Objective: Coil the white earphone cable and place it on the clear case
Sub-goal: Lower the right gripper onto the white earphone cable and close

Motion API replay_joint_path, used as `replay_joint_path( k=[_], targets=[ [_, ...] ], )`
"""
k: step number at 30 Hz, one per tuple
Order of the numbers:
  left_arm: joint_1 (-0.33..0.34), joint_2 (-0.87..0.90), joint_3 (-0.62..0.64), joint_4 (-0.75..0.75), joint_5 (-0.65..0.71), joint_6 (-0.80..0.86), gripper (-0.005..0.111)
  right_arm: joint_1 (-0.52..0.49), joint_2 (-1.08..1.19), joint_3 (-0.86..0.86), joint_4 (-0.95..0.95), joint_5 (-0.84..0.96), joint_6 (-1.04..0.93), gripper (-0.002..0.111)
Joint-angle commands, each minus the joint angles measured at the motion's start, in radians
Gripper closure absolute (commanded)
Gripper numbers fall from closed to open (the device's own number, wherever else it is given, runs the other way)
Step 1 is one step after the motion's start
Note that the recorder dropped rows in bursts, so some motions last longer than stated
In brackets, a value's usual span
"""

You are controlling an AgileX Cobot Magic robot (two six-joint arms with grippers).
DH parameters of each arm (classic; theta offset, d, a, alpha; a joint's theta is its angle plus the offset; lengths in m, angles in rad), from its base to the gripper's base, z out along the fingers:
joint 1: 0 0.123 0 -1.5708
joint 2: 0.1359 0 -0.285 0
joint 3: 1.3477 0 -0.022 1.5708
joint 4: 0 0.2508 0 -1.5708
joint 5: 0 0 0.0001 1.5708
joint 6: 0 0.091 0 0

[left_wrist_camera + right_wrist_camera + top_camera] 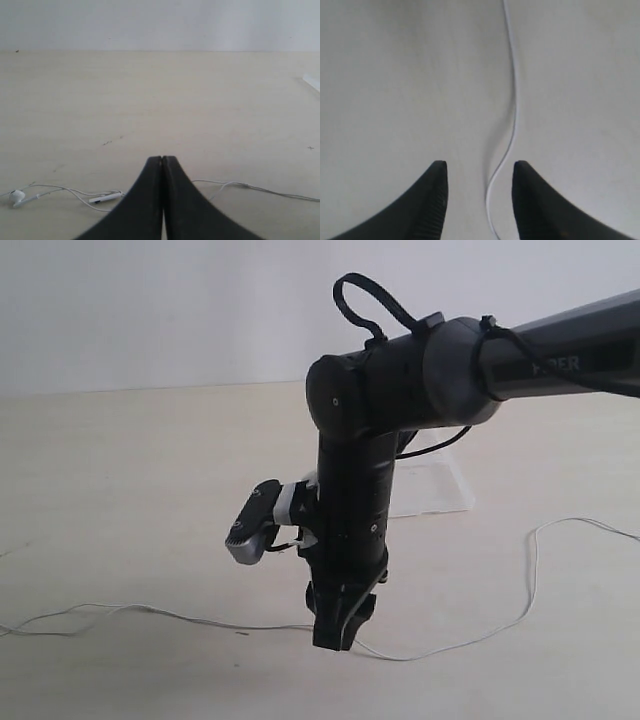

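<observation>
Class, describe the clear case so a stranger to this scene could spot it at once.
On the pale table, find the black arm pointing down mid-scene. Just beyond it, toward the right of the exterior view, lies the clear case: small and see-through, unlike the thin white earphone cable in front.
</observation>
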Motion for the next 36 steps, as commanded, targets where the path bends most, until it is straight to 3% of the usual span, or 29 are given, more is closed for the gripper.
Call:
replay_joint_path(
  k=[1,23,30,36],
  targets=[
    [0.002,-0.007,0.003,0.002,-0.009,-0.005,0.107,0.002,0.026,0.004,-0.022,-0.041,0.054,0.067],
    [0.002,-0.007,0.003,0.002,-0.009,-0.005,0.107,0.002,0.118,0.004,-0.044,-0.085,0.129,0.068],
    [0.002,-0.007,0.003,0.002,-0.009,-0.005,0.107,0.002,0.129,0.004,-0.055,-0.088,0.129,0.108],
    [0.002,-0.007,0.003,0.002,-0.009,-0.005,0.107,0.002,0.135,0.004,-0.080,-0.088,0.169,0.108]
  ],
)
